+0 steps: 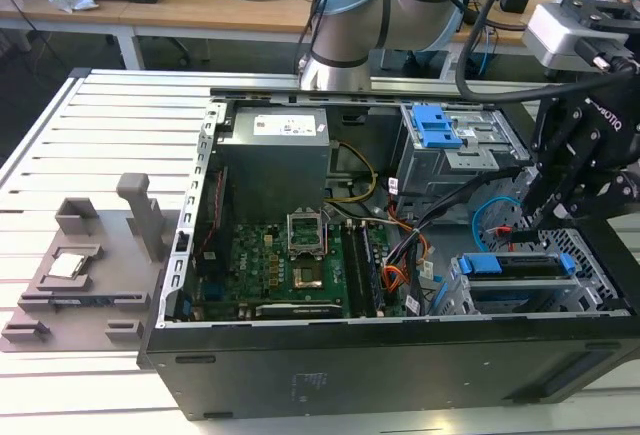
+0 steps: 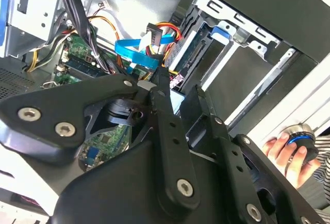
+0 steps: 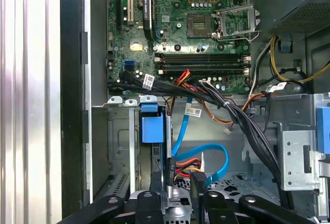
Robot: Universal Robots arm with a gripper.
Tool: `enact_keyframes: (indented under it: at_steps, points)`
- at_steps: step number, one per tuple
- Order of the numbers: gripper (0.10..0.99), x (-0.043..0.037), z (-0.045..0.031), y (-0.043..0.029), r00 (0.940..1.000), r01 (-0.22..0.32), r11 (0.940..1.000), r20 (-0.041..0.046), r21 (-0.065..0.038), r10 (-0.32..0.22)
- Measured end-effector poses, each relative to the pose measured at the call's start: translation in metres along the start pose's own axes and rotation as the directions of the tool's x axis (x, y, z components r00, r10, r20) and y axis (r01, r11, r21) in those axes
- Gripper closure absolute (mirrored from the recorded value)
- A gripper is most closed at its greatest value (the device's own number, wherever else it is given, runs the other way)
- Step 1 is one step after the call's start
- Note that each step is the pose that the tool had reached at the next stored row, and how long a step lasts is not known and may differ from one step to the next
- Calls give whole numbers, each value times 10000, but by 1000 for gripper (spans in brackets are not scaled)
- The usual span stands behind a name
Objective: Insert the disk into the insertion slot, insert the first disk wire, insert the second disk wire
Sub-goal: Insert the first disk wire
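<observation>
the first disk wire (image 3: pixel 172 170) lies just beside the parted pincer (image 3: pixel 178 184).

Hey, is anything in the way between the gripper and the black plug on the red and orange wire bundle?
Probably, yes. In the second wrist view the second disk wire, the light blue cable, crosses between the gripper and the plug of the first disk wire. Nothing else visibly lies between them.

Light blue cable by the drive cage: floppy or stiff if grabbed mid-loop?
Probably springy, not limp: the light blue cable holds a free curl. Being flat, it likely bends one way, resisting sideways. Thin, so likely light.
</observation>
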State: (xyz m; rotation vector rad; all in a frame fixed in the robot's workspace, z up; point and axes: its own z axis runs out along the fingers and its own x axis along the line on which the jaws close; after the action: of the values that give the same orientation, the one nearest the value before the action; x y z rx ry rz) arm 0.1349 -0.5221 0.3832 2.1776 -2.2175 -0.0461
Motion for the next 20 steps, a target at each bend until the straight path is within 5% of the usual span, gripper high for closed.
enact_keyframes:
  at_steps: [13, 20]
  points:
    - [725, 3, 141, -5, 10000, 0, 10000, -2, 0, 0]
    - [725, 10, 202, 60, 10000, 1, 10000, 0, 0, -1]
